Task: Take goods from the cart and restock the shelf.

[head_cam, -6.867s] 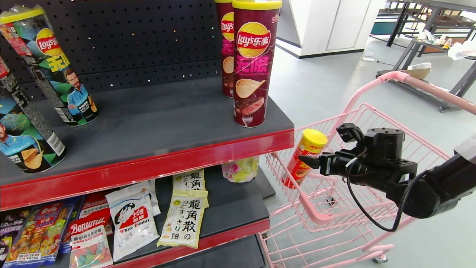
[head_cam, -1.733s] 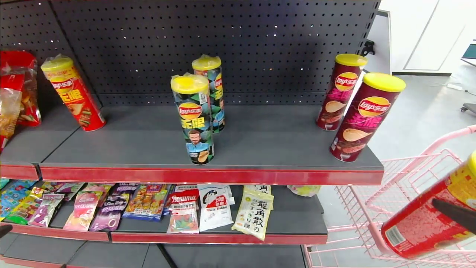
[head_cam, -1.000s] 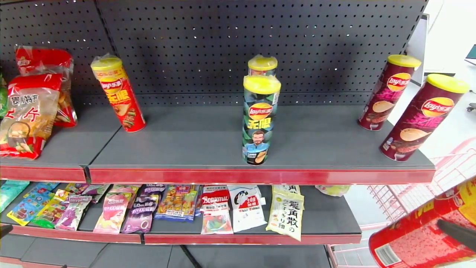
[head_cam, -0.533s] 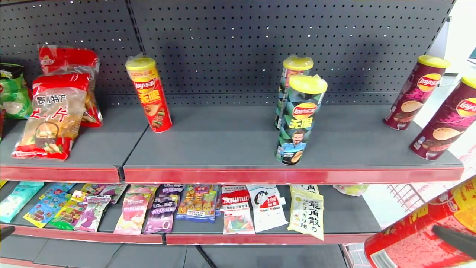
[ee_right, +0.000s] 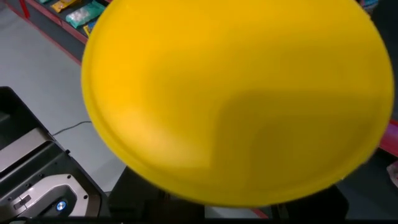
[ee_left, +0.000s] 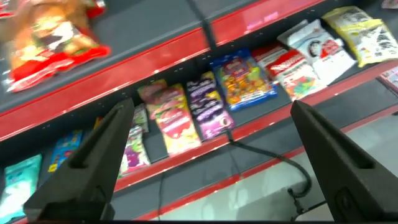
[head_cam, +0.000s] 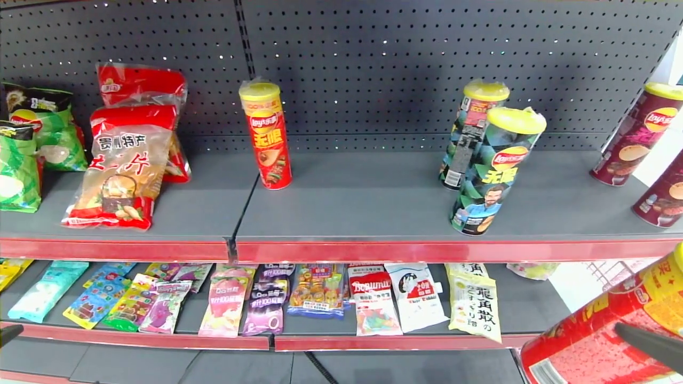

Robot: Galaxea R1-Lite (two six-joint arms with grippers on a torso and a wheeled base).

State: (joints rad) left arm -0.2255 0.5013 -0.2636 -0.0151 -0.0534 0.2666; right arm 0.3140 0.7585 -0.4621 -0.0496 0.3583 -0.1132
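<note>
The right gripper [head_cam: 640, 341] is clamped on a red can [head_cam: 592, 341], one dark finger lying across the can's side at the lower right corner of the head view; the can is tilted, held in the air below and in front of the upper shelf's [head_cam: 373, 202] right end, its foot and top cut off by the frame, and the right wrist view shows its yellow lid [ee_right: 239, 99] from close up. The left gripper [ee_left: 205, 155] hangs spread wide in front of the lower shelf [ee_left: 186, 155], holding nothing. On the upper shelf a second red can [head_cam: 267, 136] stands upright near the seam between two boards, and a wide bare stretch of board lies between it and two green cans [head_cam: 493, 170] to its right, one behind the other. Two maroon cans [head_cam: 635, 136] at the right end are cut by the frame edge. Left of the seam lean red bags [head_cam: 122, 165] and green bags [head_cam: 26, 149]. Sachets [head_cam: 320, 290] lie in a row on the lower shelf. A scrap of pink cart [head_cam: 608, 269] shows below the shelf's right end, too pale to make out well. Against half a second ago the whole head view has swung left along the shelf; the shelved goods stand as they did, and the held can keeps its corner
</note>
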